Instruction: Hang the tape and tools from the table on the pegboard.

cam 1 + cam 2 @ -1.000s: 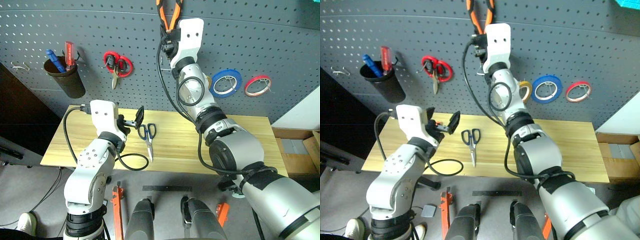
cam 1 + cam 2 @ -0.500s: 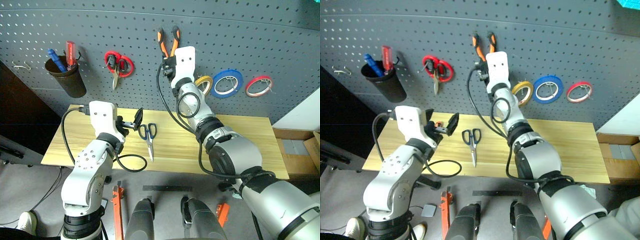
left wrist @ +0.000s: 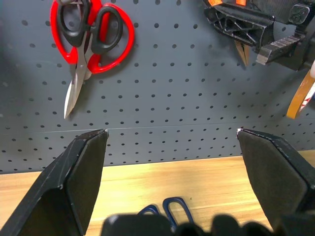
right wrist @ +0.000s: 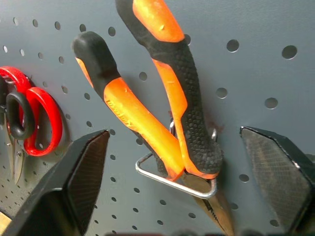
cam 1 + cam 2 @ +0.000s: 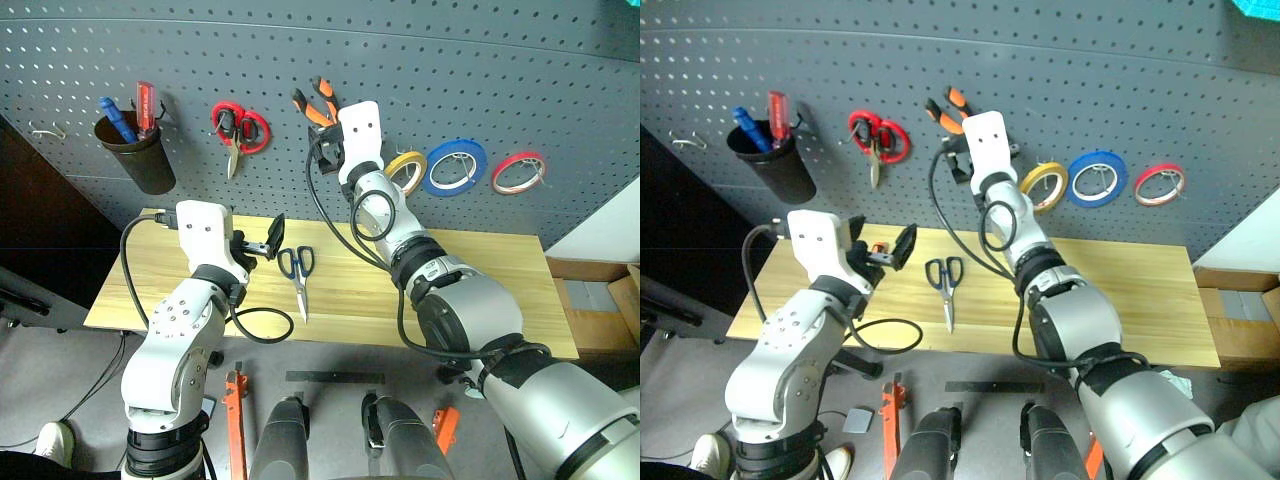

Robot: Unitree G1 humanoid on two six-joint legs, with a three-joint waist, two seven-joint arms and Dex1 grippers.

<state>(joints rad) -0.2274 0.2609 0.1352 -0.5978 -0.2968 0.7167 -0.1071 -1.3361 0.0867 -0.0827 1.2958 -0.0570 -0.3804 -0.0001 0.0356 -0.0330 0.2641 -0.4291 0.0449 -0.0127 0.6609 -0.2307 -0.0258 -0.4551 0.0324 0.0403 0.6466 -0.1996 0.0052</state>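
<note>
My right hand (image 4: 172, 196) is spread wide at the pegboard (image 5: 500, 70) — the pliers (image 4: 162, 118) hang free on a metal hook (image 4: 177, 182), between my fingers. My left hand (image 3: 170, 187) gapes empty above the surface (image 5: 480, 290). The blue scissors (image 5: 296, 272) lie there; the yellow tape (image 5: 406, 168) seems hung, though its hook is hard to see.

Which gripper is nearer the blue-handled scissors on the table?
Left. The left gripper hovers open well above the table with the blue-handled scissors; the right gripper is up at the pegboard, open by the pliers.
</note>
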